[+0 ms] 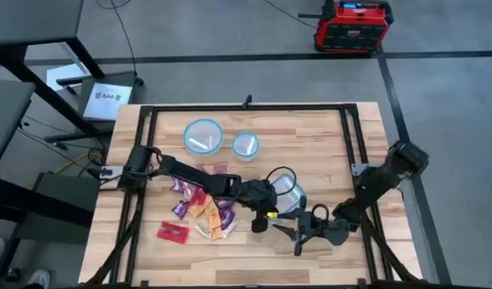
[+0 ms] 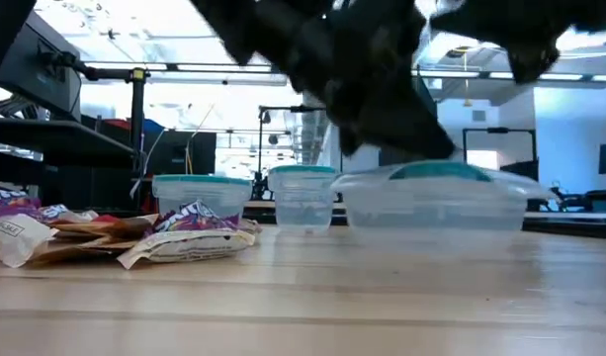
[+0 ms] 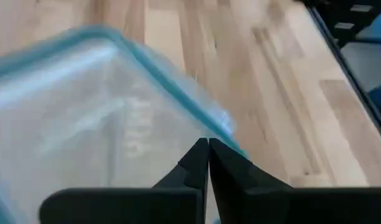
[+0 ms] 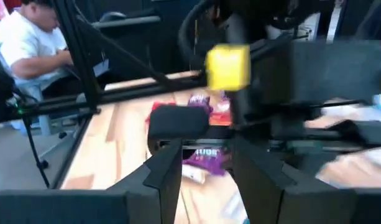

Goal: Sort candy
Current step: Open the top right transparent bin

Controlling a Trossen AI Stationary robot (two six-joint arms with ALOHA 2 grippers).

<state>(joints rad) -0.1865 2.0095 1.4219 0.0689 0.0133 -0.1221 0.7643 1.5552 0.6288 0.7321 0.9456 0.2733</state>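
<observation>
Nearest you, right of centre over the worktop [image 1: 254, 265], your right gripper [image 1: 298, 237] is held up with its fingers spread apart and nothing between them; the right wrist view looks past them at the other arm and at a purple packet beyond. Just behind and to its left, your left gripper [image 1: 264, 218] sits at the rim of the rectangular container [image 1: 289, 193], and in the left wrist view its fingertips [image 3: 207, 163] are pressed together with no candy visible between them. A packet pinched flat there could be hidden, but none shows.

The candy [image 1: 199, 207] lies in a loose heap left of centre, under the left forearm, with one red packet [image 1: 172, 232] apart at the heap's front-left. In the low view the purple packets [image 2: 189, 237] look puffy and crinkled, overlapping each other.

Expect these to be very light, soft and slick: the film wrappers will probably slide and drag neighbours along. I would go for a packet on the edge of the heap, or the lone red one, and pinch across its narrow width at a crimped end rather than press down on its flat middle. Squeeze gently; the sweets inside may crush.

Farther back stand two round containers [image 1: 202, 136], the smaller one [image 1: 246, 145] to the right, well clear of the heap.
</observation>
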